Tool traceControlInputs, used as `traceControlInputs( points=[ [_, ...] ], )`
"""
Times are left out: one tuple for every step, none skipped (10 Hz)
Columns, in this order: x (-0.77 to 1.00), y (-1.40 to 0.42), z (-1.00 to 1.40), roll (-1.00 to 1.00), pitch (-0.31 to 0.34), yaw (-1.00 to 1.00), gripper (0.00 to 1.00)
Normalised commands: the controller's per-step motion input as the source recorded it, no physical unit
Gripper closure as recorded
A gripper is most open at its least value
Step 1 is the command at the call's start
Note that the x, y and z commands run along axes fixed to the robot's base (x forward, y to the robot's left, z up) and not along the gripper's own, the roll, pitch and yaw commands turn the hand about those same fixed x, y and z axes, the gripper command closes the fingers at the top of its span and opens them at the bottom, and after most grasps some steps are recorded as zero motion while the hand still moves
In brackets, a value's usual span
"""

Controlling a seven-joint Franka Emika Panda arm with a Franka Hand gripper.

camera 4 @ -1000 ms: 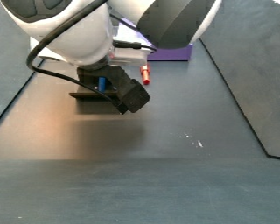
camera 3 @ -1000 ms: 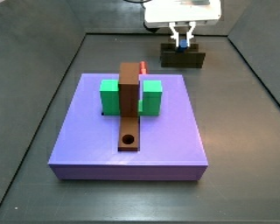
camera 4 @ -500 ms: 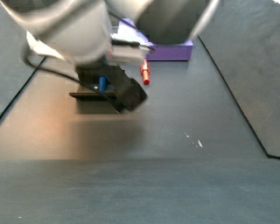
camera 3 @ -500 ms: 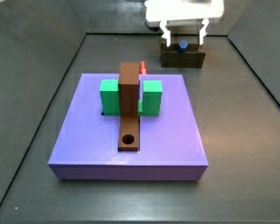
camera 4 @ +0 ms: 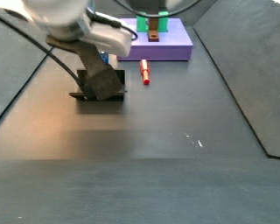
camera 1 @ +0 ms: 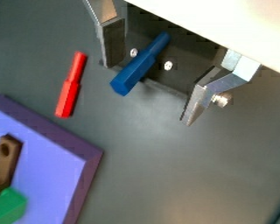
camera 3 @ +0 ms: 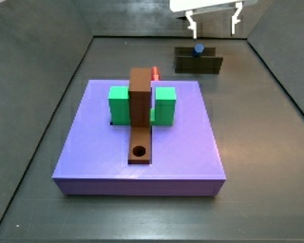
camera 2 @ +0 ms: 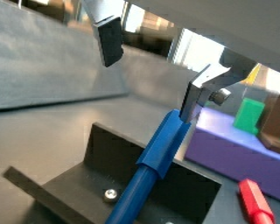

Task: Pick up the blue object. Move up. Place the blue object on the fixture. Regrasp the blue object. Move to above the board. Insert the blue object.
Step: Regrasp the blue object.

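The blue object [camera 3: 199,47] stands in the fixture [camera 3: 199,65] behind the board [camera 3: 142,142]. My gripper [camera 3: 215,26] is open and empty, well above the peg and apart from it. In both wrist views the blue object [camera 1: 140,63] [camera 2: 154,166] leans in the fixture's recess [camera 1: 168,70] [camera 2: 73,175], below and between my spread fingers [camera 1: 111,39] [camera 2: 108,42]. The gripper [camera 1: 153,87] [camera 2: 154,74] holds nothing. In a side view the arm hides most of the fixture [camera 4: 99,90].
A red peg [camera 1: 70,85] [camera 4: 145,72] lies on the floor between the fixture and the board [camera 4: 166,48]. The board bears two green blocks [camera 3: 119,104] and a brown bar with a round hole [camera 3: 141,150]. Dark walls ring the floor.
The gripper has opened, let go of the blue object in the fixture and risen up and to the side. The peg stays standing in the fixture.
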Motion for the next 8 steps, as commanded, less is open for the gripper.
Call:
traceControlInputs(
  points=[
    [-0.12, 0.00, 0.13, 1.00, 0.371, 0.00, 0.00],
    [-0.14, 0.00, 0.15, 1.00, 0.409, 0.00, 0.00],
    [-0.14, 0.00, 0.15, 1.00, 0.423, 0.00, 0.00],
    [-0.03, 0.00, 0.11, 1.00, 0.394, 0.14, 0.00],
    [0.00, 0.00, 0.05, 1.00, 0.311, 0.35, 0.00],
    [0.26, 0.00, 0.05, 1.00, 0.000, 0.34, 0.00],
    [0.03, 0.00, 0.16, 1.00, -0.629, 0.10, 0.00],
    [0.00, 0.04, 0.09, 1.00, -0.574, 0.00, 0.00]
  ],
)
